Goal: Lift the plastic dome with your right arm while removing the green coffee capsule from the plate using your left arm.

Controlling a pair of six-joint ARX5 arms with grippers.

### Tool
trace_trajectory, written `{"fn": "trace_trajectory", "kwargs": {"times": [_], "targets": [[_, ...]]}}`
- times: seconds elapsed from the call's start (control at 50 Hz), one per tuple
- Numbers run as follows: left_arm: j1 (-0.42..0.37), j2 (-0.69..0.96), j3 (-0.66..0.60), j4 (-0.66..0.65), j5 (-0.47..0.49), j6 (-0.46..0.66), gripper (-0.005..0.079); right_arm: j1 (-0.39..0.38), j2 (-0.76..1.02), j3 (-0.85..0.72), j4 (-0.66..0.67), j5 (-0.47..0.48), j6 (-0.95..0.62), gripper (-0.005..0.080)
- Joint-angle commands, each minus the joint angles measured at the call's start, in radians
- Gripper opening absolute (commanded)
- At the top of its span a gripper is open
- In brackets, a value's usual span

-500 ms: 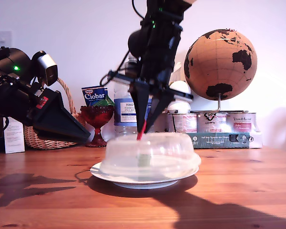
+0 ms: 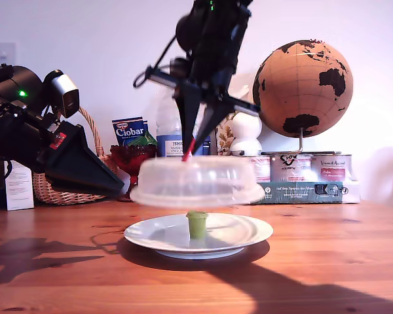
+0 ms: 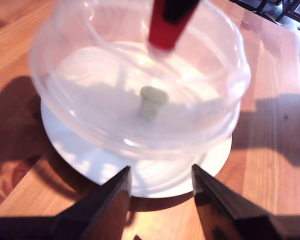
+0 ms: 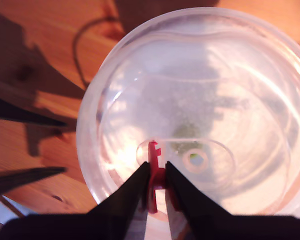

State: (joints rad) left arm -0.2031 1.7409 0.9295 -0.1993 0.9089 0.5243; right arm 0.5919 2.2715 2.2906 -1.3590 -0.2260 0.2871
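Note:
The translucent plastic dome (image 2: pixel 196 180) hangs level a little above the white plate (image 2: pixel 239 234). My second gripper (image 2: pixel 192 149) comes down from above, shut on the dome's red tab (image 4: pixel 153 155). The green coffee capsule (image 2: pixel 196 224) stands upright at the plate's middle, uncovered in the gap under the dome. In the first wrist view the capsule (image 3: pixel 152 100) shows blurred through the dome (image 3: pixel 90 90). My first gripper (image 3: pixel 160 170) is open and holds nothing. It sits at the exterior view's left (image 2: pixel 118 186), short of the plate's (image 3: pixel 210 155) rim.
Along the back stand a wicker basket (image 2: pixel 75 190), a Ciobar box (image 2: pixel 130 131), a red goblet (image 2: pixel 132 163), a water bottle (image 2: pixel 167 137), tins (image 2: pixel 291 167) and a cork globe (image 2: pixel 304 85). Bare wooden table (image 2: pixel 327 261) lies on the exterior view's right.
The second gripper has risen with the dome, lifting it off the plate and uncovering the capsule. The first arm has not moved.

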Motion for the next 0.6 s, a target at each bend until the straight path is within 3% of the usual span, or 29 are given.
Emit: {"fn": "trace_trajectory", "kwargs": {"times": [0.0, 0.58], "targets": [[-0.003, -0.002, -0.003, 0.006, -0.002, 0.008, 0.0340, 0.011, 0.014, 0.012, -0.001, -0.004, 0.001, -0.0013], [-0.049, 0.000, -0.003, 0.059, -0.029, 0.061, 0.0343, -0.034, -0.019, 0.049, -0.003, -0.003, 0.000, -0.0013]]}}
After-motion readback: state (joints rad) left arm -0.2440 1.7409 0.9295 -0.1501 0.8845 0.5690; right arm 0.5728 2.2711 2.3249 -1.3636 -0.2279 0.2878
